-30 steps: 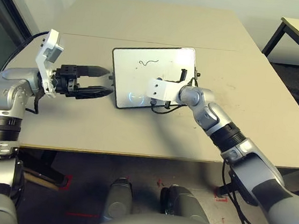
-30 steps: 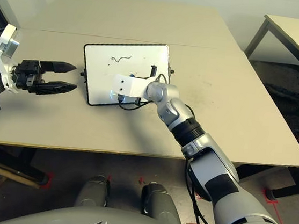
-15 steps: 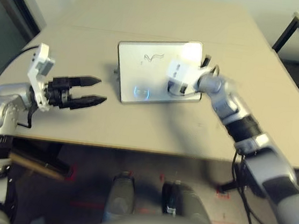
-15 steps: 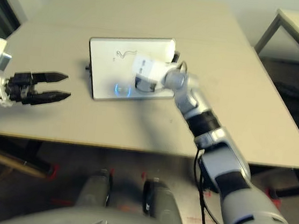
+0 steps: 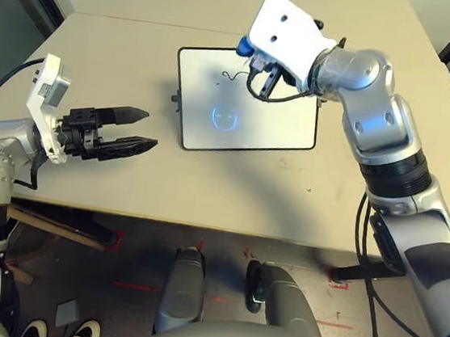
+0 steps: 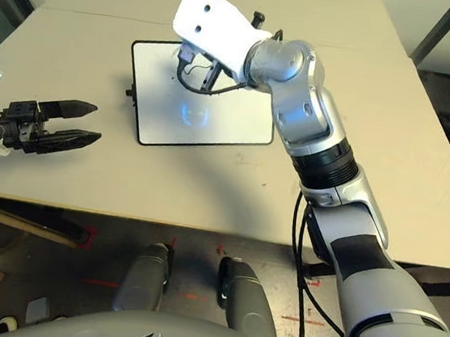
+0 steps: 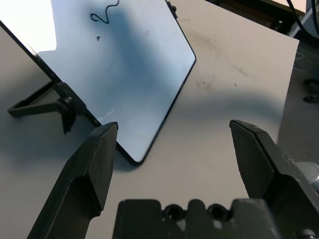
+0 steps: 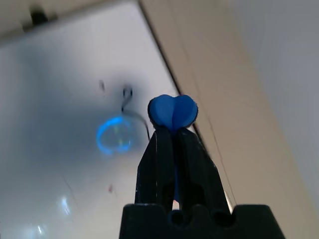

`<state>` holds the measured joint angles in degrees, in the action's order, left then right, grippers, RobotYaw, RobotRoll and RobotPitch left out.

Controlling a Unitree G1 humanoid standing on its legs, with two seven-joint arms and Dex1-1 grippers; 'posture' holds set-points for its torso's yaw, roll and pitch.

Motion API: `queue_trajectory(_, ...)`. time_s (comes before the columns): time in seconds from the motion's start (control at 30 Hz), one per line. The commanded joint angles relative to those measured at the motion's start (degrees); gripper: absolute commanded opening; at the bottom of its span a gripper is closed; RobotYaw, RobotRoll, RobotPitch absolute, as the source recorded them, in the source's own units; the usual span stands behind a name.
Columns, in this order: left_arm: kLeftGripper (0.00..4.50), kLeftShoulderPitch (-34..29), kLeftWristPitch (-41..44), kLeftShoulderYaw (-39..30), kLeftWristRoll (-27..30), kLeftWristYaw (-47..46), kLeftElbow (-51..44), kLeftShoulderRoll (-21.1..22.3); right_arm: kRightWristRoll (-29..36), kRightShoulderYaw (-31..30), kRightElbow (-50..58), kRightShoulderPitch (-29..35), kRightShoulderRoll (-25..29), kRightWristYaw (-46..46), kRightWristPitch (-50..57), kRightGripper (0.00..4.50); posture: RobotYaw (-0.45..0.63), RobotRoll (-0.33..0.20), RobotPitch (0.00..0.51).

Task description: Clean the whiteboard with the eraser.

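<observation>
Raised and brought towards the far edge of the whiteboard (image 5: pixel 275 121) since the earlier frame, with blue eraser (image 8: pixel 172 110) clenched in the nearer, right pincer (image 8: pixel 172 130), end-on along its reach, apparently off the surface, beside black squiggle (image 5: pixel 235 76), height unclear.

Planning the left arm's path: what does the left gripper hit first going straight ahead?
Probably the near part of the whiteboard's left edge, just beyond the left gripper; height is unclear, so it could pass over.
</observation>
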<state>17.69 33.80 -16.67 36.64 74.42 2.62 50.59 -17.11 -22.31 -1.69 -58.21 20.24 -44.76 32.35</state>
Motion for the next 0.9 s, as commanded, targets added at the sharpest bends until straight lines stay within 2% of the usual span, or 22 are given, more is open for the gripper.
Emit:
queue_trajectory(0.03, 4.5, 0.2, 0.2, 0.5, 0.7, -0.2, -0.9, 0.1, -2.2, -2.8, -2.7, 0.6, 0.8, 0.6, -2.7, 0.01, 0.31, 0.0, 0.187)
queue_trajectory(0.3, 4.5, -1.6, 0.7, -0.4, 1.7, -1.1, -2.6, -0.2, -5.6, -5.8, -5.3, 2.3, 1.9, 0.3, -5.9, 0.01, 0.32, 0.0, 0.195)
queue_trajectory(0.6, 4.5, -3.1, 0.9, -0.9, 2.6, -2.5, -4.0, 0.0, -8.3, -7.6, -6.9, 0.9, -1.2, 0.1, -7.3, 0.01, 0.34, 0.0, 0.19)
queue_trajectory(0.9, 4.5, -2.1, 0.3, 0.1, 2.3, -2.8, -3.2, -0.2, -10.9, -7.1, -9.7, -1.9, 1.4, -1.6, -7.9, 0.01, 0.32, 0.0, 0.175)
